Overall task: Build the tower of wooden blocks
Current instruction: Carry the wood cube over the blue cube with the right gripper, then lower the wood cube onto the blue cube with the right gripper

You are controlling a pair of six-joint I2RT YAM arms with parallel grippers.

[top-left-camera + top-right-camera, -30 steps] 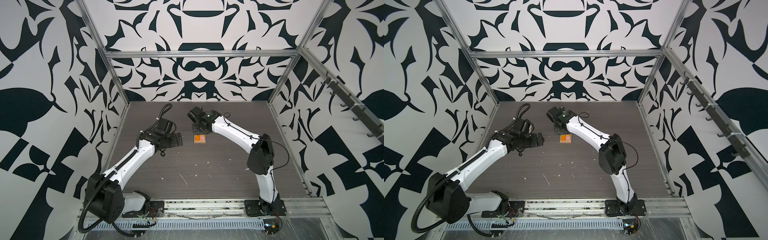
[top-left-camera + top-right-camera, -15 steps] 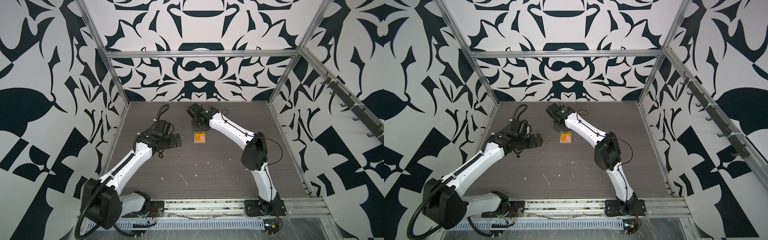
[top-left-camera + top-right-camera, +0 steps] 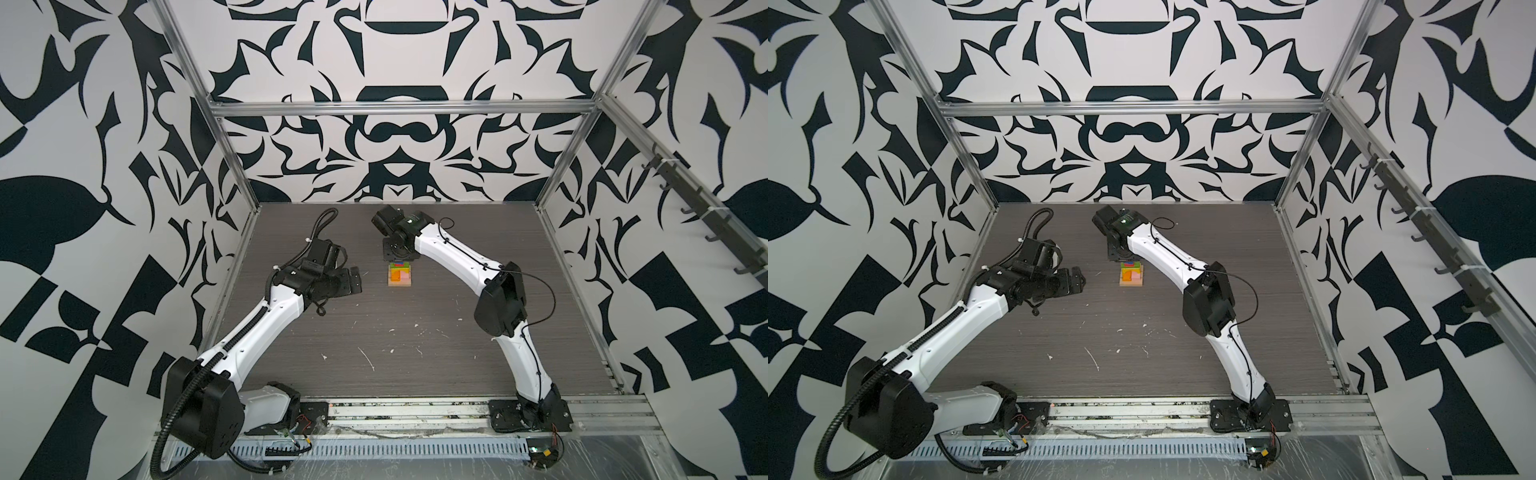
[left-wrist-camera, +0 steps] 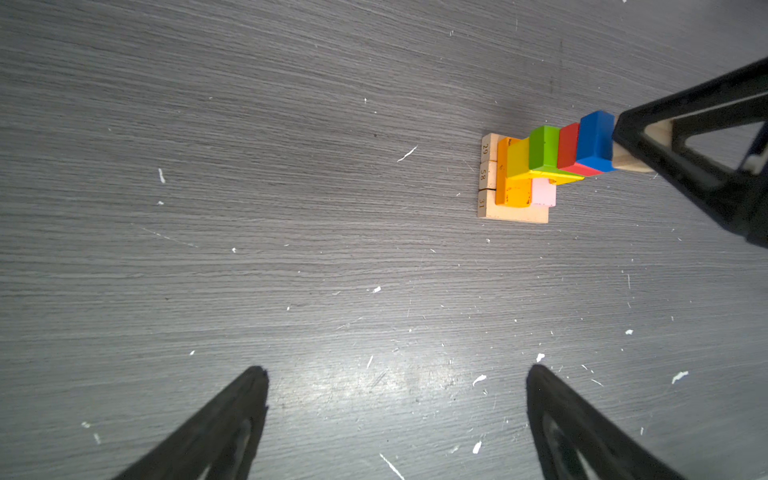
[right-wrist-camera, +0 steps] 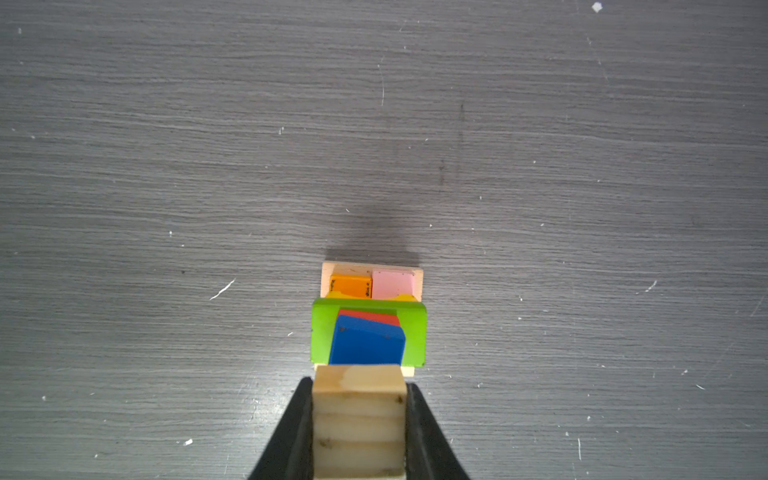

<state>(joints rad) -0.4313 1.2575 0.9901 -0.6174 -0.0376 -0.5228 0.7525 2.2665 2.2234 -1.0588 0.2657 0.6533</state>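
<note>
The tower (image 3: 400, 274) (image 3: 1131, 276) stands mid-table in both top views. Its base is three tan bars, under an orange (image 5: 351, 286) and a pink block (image 5: 392, 283), then yellow and green (image 4: 544, 145), then a red (image 4: 568, 143) and a blue square (image 5: 368, 343). My right gripper (image 5: 359, 382) (image 3: 400, 255) hangs over its top, shut on the plain cube (image 5: 359, 415) (image 4: 627, 162). The cube lies right against the blue square. My left gripper (image 4: 397, 374) (image 3: 355, 280) is open and empty, high over the table left of the tower.
The dark wood-grain table (image 3: 415, 340) carries small white flecks and scratches. Patterned walls and metal frame posts (image 3: 232, 166) close in the sides and back. Both arm bases sit on the front rail (image 3: 415, 409).
My right wrist has drawn back a little toward the far wall, still holding the cube, so more of the tower shows from above. The left gripper has stayed in place, open.
</note>
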